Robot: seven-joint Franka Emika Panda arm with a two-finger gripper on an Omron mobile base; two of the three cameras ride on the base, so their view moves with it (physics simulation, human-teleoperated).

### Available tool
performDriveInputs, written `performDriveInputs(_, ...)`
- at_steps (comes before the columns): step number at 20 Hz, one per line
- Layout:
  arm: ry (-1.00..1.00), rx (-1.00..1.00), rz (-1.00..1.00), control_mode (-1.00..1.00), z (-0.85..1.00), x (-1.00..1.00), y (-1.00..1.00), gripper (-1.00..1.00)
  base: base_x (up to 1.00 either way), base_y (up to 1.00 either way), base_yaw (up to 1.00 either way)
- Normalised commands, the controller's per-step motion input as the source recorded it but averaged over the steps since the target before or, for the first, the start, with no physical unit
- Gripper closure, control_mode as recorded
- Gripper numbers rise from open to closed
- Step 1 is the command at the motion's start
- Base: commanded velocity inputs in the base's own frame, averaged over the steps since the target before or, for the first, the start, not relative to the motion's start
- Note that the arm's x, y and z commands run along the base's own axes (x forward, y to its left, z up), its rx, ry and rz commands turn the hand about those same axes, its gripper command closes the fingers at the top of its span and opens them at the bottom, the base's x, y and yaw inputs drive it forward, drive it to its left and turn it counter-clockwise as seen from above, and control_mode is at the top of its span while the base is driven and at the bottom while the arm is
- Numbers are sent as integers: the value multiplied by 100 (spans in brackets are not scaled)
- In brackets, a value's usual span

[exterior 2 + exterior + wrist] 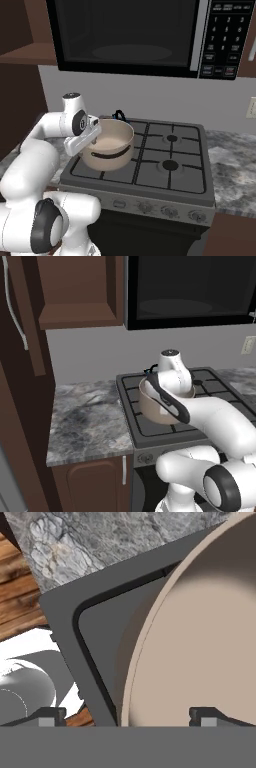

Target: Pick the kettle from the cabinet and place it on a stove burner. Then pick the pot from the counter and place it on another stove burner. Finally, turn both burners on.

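A black microwave (127, 37) hangs above — its keypad (224, 40) at right — beside a wall outlet (248, 345).

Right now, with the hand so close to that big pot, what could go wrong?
The open gripper straddles the pot rim, one finger inside, so lifting away crookedly could drag or tip it. The pot's dark back handle sticks out; a nudge might knock it. The knobs sit on the front panel, clear of the arm.

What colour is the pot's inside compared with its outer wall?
The pot is beige-tan outside and paler cream inside; the right base view shows it best.
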Motion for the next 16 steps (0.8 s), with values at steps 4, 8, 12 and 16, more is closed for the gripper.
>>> performDriveInputs(4, 0, -1, 0, -100, 34, -8, 0, -100, 0, 0, 0)
performDriveInputs(8, 0, -1, 0, -100, 29, -9, 0, -100, 0, 0, 0)
performDriveInputs(12, 0, -1, 0, -100, 27, -13, 0, -100, 0, 0, 0)
performDriveInputs(16, -2, -1, 0, -100, 22, -20, 0, -100, 0, 0, 0)
